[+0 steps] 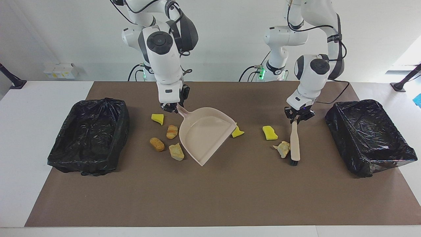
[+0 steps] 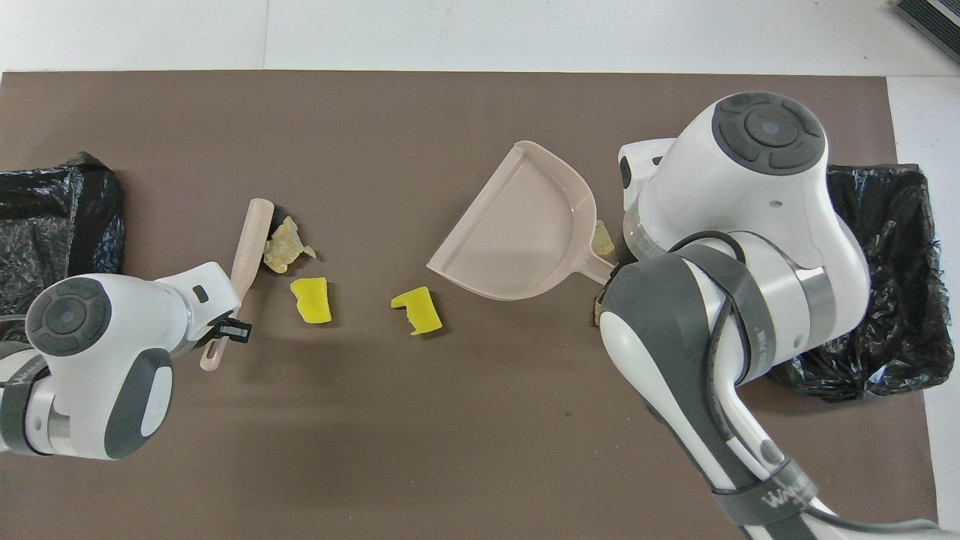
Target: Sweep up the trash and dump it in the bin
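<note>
Gripping the handle of a beige plastic dustpan [image 1: 204, 133], the right gripper [image 1: 173, 107] holds it tilted over the brown mat [image 1: 210, 197] in the facing view, jaws clamped. The left gripper [image 1: 297, 116] is closed on a beige brush [image 1: 294, 144] whose bristles touch 1 tan lump [image 1: 283, 148]. Nearby lie 3 yellow sponge chunks [image 1: 269, 132] and 3 tan-orange pieces [image 1: 176, 151]. Black-lined bins [image 1: 371, 136] sit at both table ends.

Overhead, the dustpan [image 2: 525, 225] hangs beside 2 yellow chunks [image 2: 417, 310], and the brush [image 2: 247, 251] touches the lump [image 2: 283, 246].
</note>
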Tool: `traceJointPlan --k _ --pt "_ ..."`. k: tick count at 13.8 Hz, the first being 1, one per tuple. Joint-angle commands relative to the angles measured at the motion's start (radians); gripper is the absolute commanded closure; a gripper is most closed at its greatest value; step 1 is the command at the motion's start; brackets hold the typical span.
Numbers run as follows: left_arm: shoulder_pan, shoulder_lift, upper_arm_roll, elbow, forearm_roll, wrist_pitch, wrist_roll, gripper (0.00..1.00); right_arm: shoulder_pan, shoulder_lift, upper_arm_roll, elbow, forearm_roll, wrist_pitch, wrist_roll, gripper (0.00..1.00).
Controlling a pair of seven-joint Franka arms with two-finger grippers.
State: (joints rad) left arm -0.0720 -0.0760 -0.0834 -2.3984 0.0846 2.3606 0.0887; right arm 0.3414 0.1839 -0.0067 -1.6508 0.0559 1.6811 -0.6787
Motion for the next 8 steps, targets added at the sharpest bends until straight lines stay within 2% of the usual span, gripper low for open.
traceJointPlan --k 1,2,4,8 --pt "-0.052 -0.039 0.013 -0.048 -0.017 0.000 0.022 1.00 -0.013 -0.081 0.007 -0.175 -0.042 0.058 -0.259 1.00" --pt "-0.078 -0.042 0.014 -0.047 -0.017 -0.018 0.026 1.00 -0.012 -0.107 0.011 -0.223 -0.085 0.093 -0.284 1.00" --pt "-0.112 -0.047 0.013 -0.042 -0.017 -0.047 0.025 1.00 0.025 -0.107 0.013 -0.268 -0.123 0.107 -0.341 1.00" --pt "-0.187 -0.061 0.013 -0.044 -0.023 -0.098 0.011 1.00 0.085 -0.118 0.011 -0.345 -0.154 0.163 -0.288 1.00"
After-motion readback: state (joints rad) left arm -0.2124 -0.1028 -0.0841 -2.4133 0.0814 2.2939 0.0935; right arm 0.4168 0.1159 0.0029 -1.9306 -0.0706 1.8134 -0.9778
